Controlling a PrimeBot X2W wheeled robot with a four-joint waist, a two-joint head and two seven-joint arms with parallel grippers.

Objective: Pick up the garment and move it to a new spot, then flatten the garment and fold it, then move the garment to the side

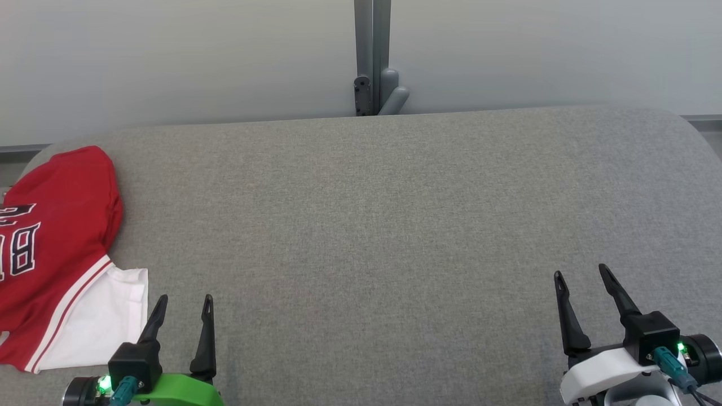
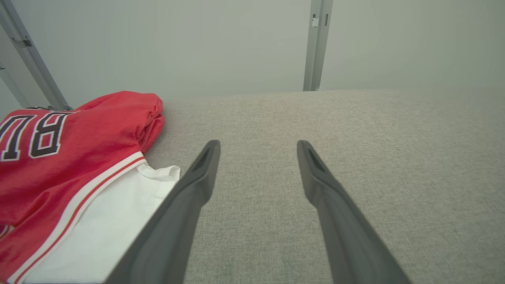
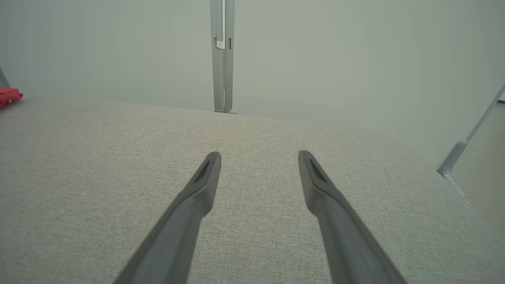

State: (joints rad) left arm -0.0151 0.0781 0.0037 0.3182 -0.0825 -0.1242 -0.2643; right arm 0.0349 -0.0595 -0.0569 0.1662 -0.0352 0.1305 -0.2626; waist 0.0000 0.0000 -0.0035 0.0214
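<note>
The left gripper [image 1: 186, 297] sits at the lower left of the head view. Its two long dark fingers are spread apart, point up the frame and hold nothing. Its base is green with a small green light. In the left wrist view these fingers rise from the bottom edge with bare grey fabric showing between them. The tips do not touch the fabric but hang above it.

Just beside that gripper, along the left edge of the head view, lies the garment [image 1: 56, 225]. It is a red jersey with white-and-red striped trim, a white panel at its lower right, and dark block letters outlined in white. It lies bunched rather than flat, its upper part rounded over in a fold, and it runs off the left edge of the frame. In the left wrist view it takes up the lower left, and its white corner comes close to the left-hand finger.

The right gripper [image 1: 581, 270] sits at the lower right of the head view on a white base. Its fingers are also spread and empty, well apart from the garment. In the right wrist view a small red sliver of the garment shows at the far left edge.

A wide grey padded surface [image 1: 366, 225] with rounded far corners spans the frame beneath everything. Behind it stand a pale wall [image 1: 169, 56] and a grey upright post [image 1: 372, 56] at top centre.
</note>
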